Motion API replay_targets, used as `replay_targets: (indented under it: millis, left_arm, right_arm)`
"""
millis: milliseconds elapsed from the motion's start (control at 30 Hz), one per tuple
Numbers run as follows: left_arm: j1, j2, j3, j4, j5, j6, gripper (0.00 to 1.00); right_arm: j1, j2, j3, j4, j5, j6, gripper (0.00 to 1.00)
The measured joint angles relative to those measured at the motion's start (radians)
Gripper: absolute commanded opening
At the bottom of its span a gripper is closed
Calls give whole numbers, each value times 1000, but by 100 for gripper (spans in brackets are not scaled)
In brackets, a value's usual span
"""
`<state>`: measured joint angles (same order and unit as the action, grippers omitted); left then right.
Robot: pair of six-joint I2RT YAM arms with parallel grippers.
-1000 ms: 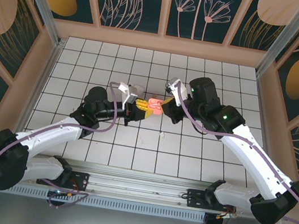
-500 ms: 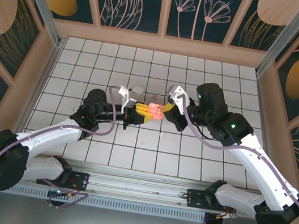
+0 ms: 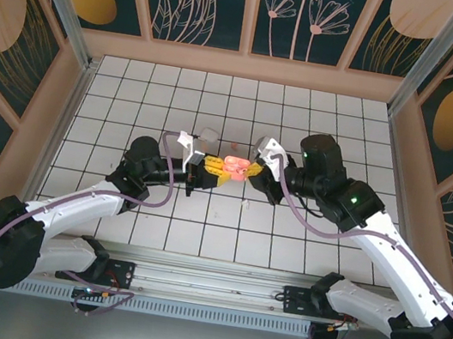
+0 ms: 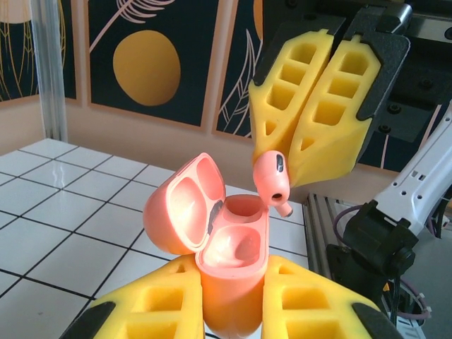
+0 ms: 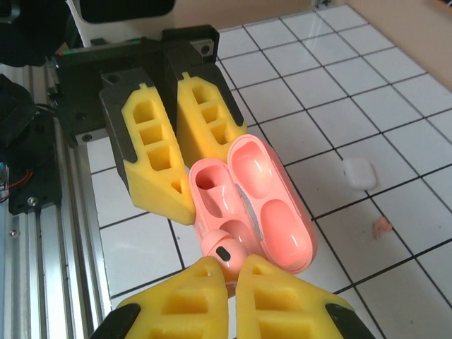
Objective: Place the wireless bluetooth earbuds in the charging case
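Observation:
My left gripper (image 4: pixel 229 307) is shut on the lower body of a salmon-pink charging case (image 4: pixel 229 268), held upright above the tiles with its lid hinged open to the left. My right gripper (image 5: pixel 232 277) is shut on a salmon-pink earbud (image 5: pixel 224 253), whose stem (image 4: pixel 282 208) hangs just over the case's right socket, touching or nearly touching the rim. In the top view the case (image 3: pixel 234 168) sits between the left gripper (image 3: pixel 216 171) and the right gripper (image 3: pixel 250 168) at mid-table. Both sockets in the case look empty.
A white charging case (image 5: pixel 358 172) and a small pink piece (image 5: pixel 382 226) lie on the white tiles beyond the pink case. In the top view a pink speck (image 3: pixel 233 145) lies just behind the grippers and a white speck (image 3: pixel 244 203) just in front. Wooden walls (image 3: pixel 244 66) enclose the floor.
Both grippers have shifted slightly toward the near edge. The right gripper has swung round and brought the pink earbud down against the open case's mouth.

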<state>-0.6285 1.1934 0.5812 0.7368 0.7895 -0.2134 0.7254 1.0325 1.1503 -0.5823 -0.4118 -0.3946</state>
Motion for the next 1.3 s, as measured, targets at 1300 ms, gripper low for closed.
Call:
replay_targets:
  millis: [1300]
  left_arm:
    - [0, -5, -6, 37, -4, -2, 0]
  right_arm:
    - [36, -88, -192, 280, 98, -31, 11]
